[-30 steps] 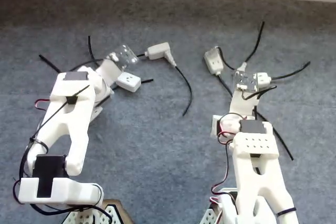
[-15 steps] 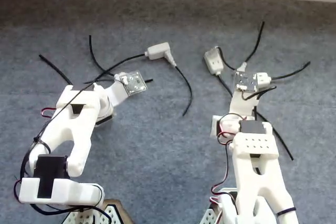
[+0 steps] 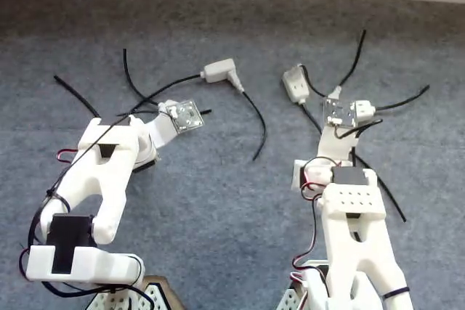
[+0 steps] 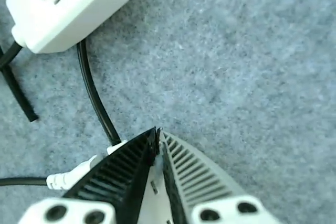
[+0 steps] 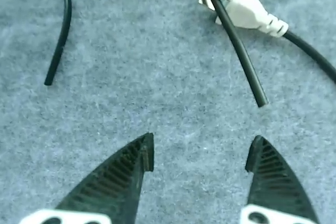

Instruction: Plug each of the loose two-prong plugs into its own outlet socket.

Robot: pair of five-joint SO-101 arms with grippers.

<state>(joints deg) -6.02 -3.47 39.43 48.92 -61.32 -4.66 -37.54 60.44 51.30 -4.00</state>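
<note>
Over carpet (image 4: 236, 77), left end effector (image 4: 159, 135) closed beside plug (image 4: 71, 175), right end effector (image 5: 202, 153) open.

White plugs (image 5: 247, 10) and a white outlet socket (image 4: 63, 3) trail black cords (image 4: 96, 100) over mottled grey carpet (image 3: 218, 201); white arms (image 3: 102, 172) end in ribbed black fingers (image 5: 123, 174).

Bright even light, soft faint shadow beside outlet socket (image 4: 65, 6)
</note>
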